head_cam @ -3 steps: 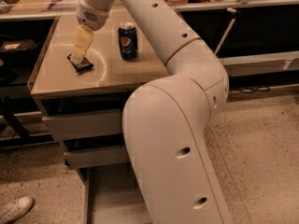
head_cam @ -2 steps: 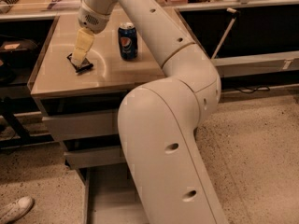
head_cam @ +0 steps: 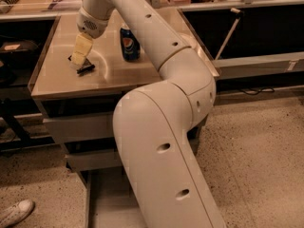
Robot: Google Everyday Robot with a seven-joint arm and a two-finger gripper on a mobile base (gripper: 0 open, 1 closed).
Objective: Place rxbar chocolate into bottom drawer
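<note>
The rxbar chocolate (head_cam: pixel 84 68), a small flat black bar, lies on the metal cabinet top (head_cam: pixel 61 77) near its left front. My gripper (head_cam: pixel 79 57) points down from the wrist and hovers above the bar's upper left end, covering part of it. The bottom drawer (head_cam: pixel 103 196) is pulled out below the two upper grey drawers. Its flat grey floor shows at the lower left, and my arm hides its right part.
A blue Pepsi can (head_cam: pixel 129 42) stands upright on the cabinet top, to the right of the bar. My large cream arm link (head_cam: pixel 161 156) fills the middle foreground. A white shoe (head_cam: pixel 15 213) is on the speckled floor at lower left. Dark shelves stand behind and to the left.
The gripper is still coming down toward the bar, which has not moved on the cabinet top. The arm's big lower link has shifted a little in the foreground.
</note>
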